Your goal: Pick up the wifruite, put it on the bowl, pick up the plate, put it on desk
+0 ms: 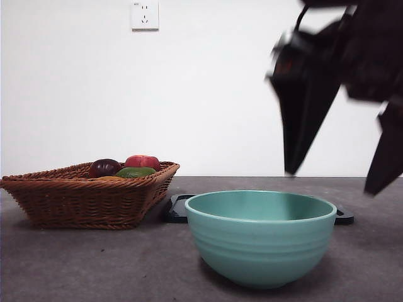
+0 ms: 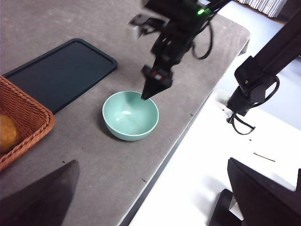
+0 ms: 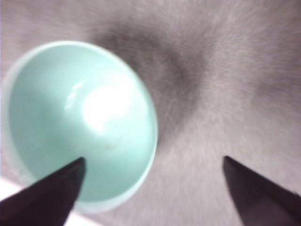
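Note:
The wifruite [image 2: 6,134], round and yellow-orange, lies in a wicker basket [image 2: 28,117]. The mint-green bowl [image 1: 261,236] stands empty on the desk [image 1: 94,264]; it also shows in the left wrist view [image 2: 130,115] and the right wrist view [image 3: 70,122]. A flat black plate [image 2: 61,70] lies beyond the bowl. My right gripper [image 1: 334,181] hangs open and empty above the bowl's right side; its own view [image 3: 154,161] is blurred. My left gripper [image 2: 151,162] is open and empty, high above the desk's near edge.
The basket [image 1: 88,195] stands at the left and also holds a dark purple fruit [image 1: 104,167], a red fruit [image 1: 143,162] and a green one [image 1: 135,172]. The black plate's edges [image 1: 178,209] show behind the bowl. A white surface [image 2: 225,155] adjoins the desk's edge.

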Action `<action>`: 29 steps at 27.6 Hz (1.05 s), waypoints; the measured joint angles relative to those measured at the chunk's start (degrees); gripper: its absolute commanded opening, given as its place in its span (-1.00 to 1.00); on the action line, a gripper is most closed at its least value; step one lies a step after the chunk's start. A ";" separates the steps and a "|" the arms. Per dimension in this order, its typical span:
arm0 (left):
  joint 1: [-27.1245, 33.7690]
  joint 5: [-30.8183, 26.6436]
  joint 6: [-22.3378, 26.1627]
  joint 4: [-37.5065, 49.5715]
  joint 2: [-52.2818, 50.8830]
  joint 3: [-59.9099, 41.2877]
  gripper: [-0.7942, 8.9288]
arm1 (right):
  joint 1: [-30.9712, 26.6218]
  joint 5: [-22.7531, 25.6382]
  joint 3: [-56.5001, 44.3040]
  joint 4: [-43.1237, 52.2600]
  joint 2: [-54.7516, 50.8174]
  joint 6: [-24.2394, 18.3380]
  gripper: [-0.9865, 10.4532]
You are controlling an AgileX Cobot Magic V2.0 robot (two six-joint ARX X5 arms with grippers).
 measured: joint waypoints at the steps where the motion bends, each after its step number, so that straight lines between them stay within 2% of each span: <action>1: 0.00 0.00 0.02 0.00 0.00 0.00 0.20 | 0.00 0.00 0.00 -1.18 -2.84 0.00 0.13; 8: 0.00 0.00 0.00 0.00 0.00 0.00 0.20 | 0.02 0.26 0.00 -12.59 -28.61 -0.37 0.14; 13: 0.00 0.00 0.02 0.00 0.00 0.00 0.20 | 0.02 -0.24 0.00 -16.90 -40.46 -1.38 0.14; 22: 0.00 0.00 0.02 0.00 0.00 0.00 0.20 | 0.02 -0.31 0.00 -23.15 -57.88 -1.75 0.14; 29: 0.00 0.00 0.00 0.02 0.00 0.00 0.19 | 0.04 -0.42 0.00 -23.15 -65.20 -1.81 0.14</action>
